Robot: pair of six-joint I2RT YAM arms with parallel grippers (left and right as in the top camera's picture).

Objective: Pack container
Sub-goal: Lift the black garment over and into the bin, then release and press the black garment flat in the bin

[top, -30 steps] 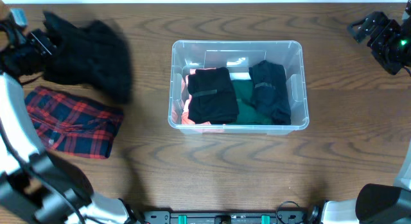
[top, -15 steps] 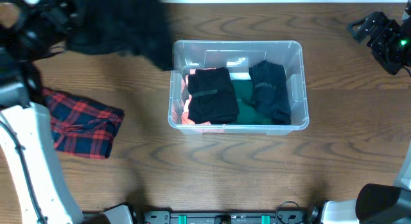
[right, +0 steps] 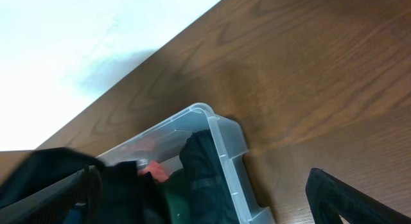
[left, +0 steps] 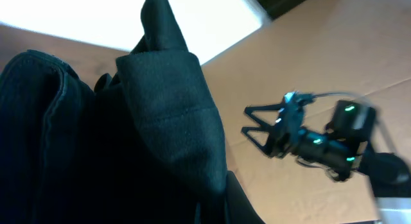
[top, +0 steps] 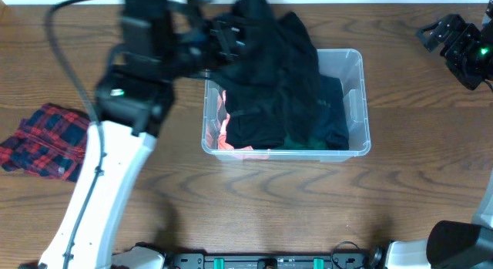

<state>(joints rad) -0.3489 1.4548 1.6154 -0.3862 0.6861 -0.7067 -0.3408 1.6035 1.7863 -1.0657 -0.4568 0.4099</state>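
Observation:
The clear plastic container stands mid-table and also shows in the right wrist view. It holds a folded black garment, a dark blue one, green cloth and pink cloth. My left gripper is shut on a large black garment, which hangs over the container's back left part. In the left wrist view the black garment hides the jaws. My right gripper is open and empty at the far right back.
A red plaid garment lies crumpled at the table's left edge. My left arm crosses the table's left half from the front. The right arm shows in the left wrist view.
My left gripper has swung from the far left to over the container, carrying the black garment. The plaid garment has not moved. The right arm has not moved.

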